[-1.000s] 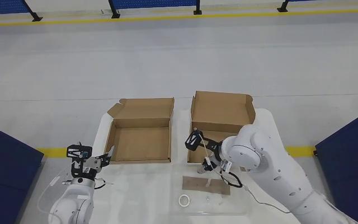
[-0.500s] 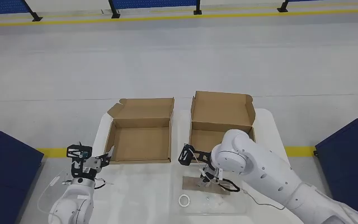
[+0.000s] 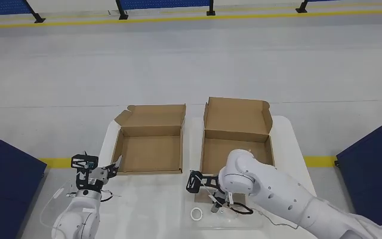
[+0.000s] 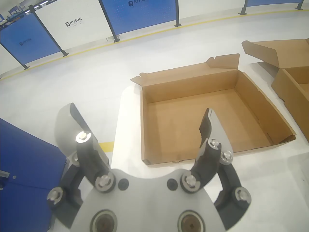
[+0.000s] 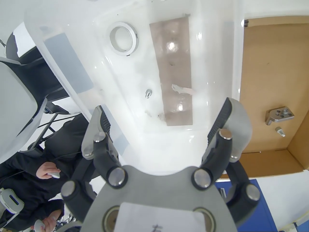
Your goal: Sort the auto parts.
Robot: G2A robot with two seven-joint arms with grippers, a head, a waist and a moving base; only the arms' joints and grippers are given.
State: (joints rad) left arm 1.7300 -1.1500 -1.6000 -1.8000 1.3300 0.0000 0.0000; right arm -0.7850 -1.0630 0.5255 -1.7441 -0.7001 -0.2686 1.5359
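- Table (image 3: pixel 155 197) read as a dial from the top view, with 12 o'clock away from the robot.
- Left box (image 3: pixel 149 149), brown cardboard with its lid flap back, sits at 10 o'clock. The left wrist view looks straight into it (image 4: pixel 205 121).
- Right box (image 3: pixel 236 128), the same kind, sits at 1 o'clock, just beside the first but not touching it.
- Clear tray (image 3: pixel 250 226) lies at 5 o'clock on the near edge. Its far rim runs along the right box's near wall (image 5: pixel 265 73).
- Metal ring (image 3: pixel 196 213) lies flat at the tray's 9 o'clock end, also seen from the right wrist (image 5: pixel 123 38).
- Brown plate (image 5: pixel 172 73) lies flat on the tray floor (image 5: pixel 135 78), running lengthwise. The ring is off its 7 o'clock corner, apart from it.
- Small bolt (image 5: pixel 148 93) sits at 6 o'clock of the plate, just beside its edge.
- Grey bracket (image 5: pixel 279 115) lies on the right box's floor toward the 3 o'clock wall. A second bolt (image 5: pixel 280 131) lies just beside it, not touching.
- Right gripper (image 5: pixel 164 105) hangs over the tray above the plate. Its fingers are spread wide and hold nothing.
- Left gripper (image 4: pixel 140 112) hangs at 8 o'clock off the table's edge, facing the left box. Its fingers are released and well apart, with nothing between them.
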